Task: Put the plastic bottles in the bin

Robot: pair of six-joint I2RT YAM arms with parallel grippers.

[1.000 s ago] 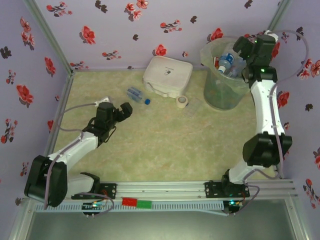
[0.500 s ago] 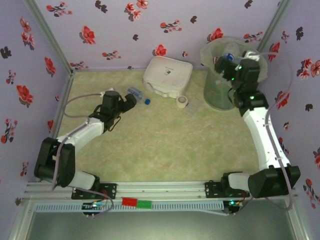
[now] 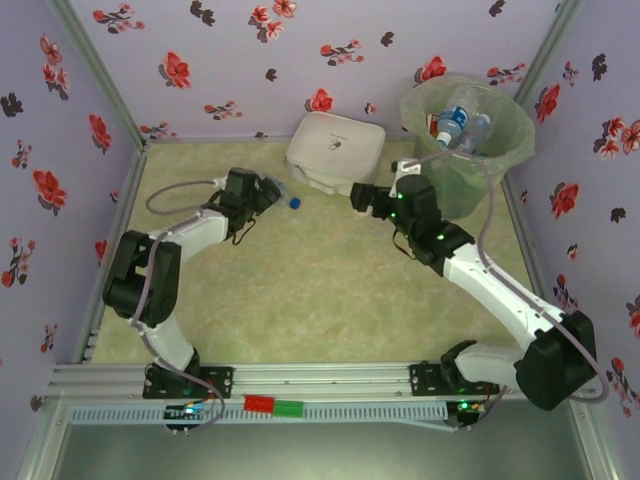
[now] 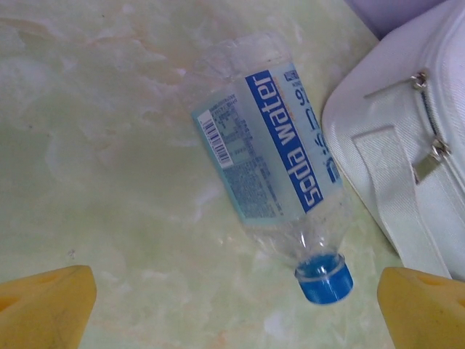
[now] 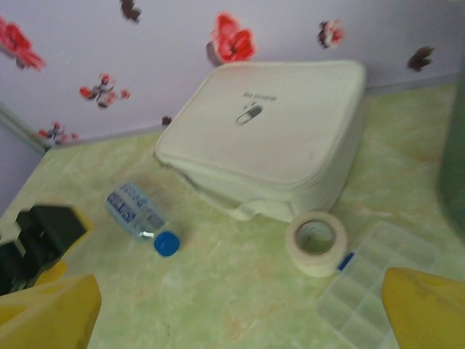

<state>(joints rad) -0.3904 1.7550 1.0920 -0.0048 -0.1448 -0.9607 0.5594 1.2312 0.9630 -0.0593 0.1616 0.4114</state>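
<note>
Between flowered walls (image 3: 250, 60), marbled green tabletop (image 3: 300, 290)

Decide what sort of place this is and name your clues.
Probably a robot test booth: flowered wall panels enclose a table, two robot arms are bolted to a rail at its edge, and a bin holds plastic bottles.

arms (image 3: 495, 290): white links, black joints | cables (image 3: 185, 184): grey | claw fingers (image 4: 43, 305): yellow
</note>
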